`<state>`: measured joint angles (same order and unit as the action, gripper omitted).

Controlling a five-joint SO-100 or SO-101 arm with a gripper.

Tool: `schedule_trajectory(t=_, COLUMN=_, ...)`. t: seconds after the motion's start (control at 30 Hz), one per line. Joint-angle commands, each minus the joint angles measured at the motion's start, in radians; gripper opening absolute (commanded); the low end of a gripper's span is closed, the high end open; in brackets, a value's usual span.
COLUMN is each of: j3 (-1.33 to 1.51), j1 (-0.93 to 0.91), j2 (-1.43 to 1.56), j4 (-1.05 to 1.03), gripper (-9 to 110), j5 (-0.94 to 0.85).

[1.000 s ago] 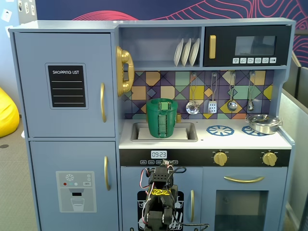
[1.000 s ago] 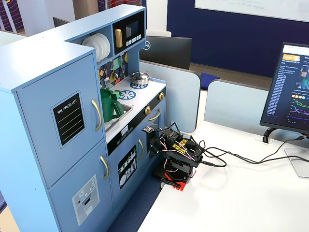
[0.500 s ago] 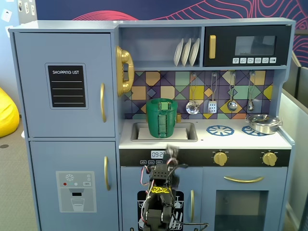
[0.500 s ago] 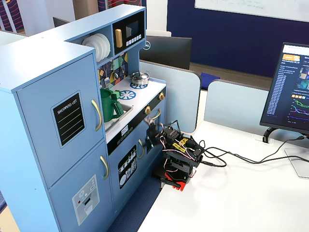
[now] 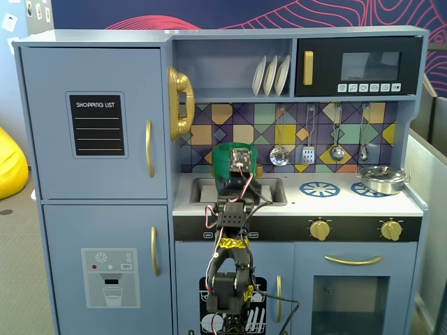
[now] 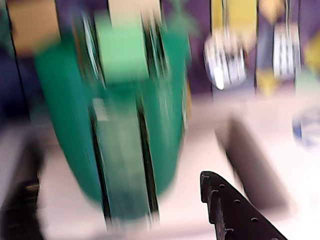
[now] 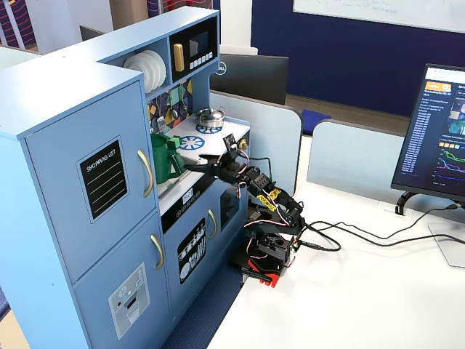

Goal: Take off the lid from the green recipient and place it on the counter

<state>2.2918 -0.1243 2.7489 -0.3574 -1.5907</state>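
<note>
The green recipient (image 5: 222, 157) stands upright in the sink recess of the white counter (image 5: 335, 204); in the side fixed view the green recipient (image 7: 164, 157) is at the counter's left. Its ribbed strip handle faces the arm. The lid sits at the pot's top, but I cannot tell it apart from the rim. In the front fixed view my gripper (image 5: 239, 167) is raised in front of the pot, and from the side the gripper (image 7: 190, 166) stops just short of it. The blurred wrist view shows the pot (image 6: 65, 115) close up. The gripper (image 6: 117, 200) is open and holds nothing.
A silver pan (image 5: 381, 179) sits on the right burner ring. Utensils (image 5: 279, 155) hang on the tiled back wall, and a shelf with white plates (image 5: 271, 75) overhangs the counter. A gold phone (image 5: 180, 101) juts out at the left. A monitor (image 7: 439, 138) stands on the desk.
The arm has unfolded from below the counter front and risen. The gripper has swung up and forward to the pot's side. The pot has not moved.
</note>
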Motion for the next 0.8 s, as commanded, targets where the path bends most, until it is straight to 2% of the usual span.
schedule_trajectory(t=0.0, j3=-0.121, j1=0.002, j2=-0.072, j4=0.112, gripper=43, j5=-0.051)
schedule_trajectory(t=0.77, j3=-0.365, j1=0.034, j2=-0.394, j4=0.239, gripper=39, j5=-0.057)
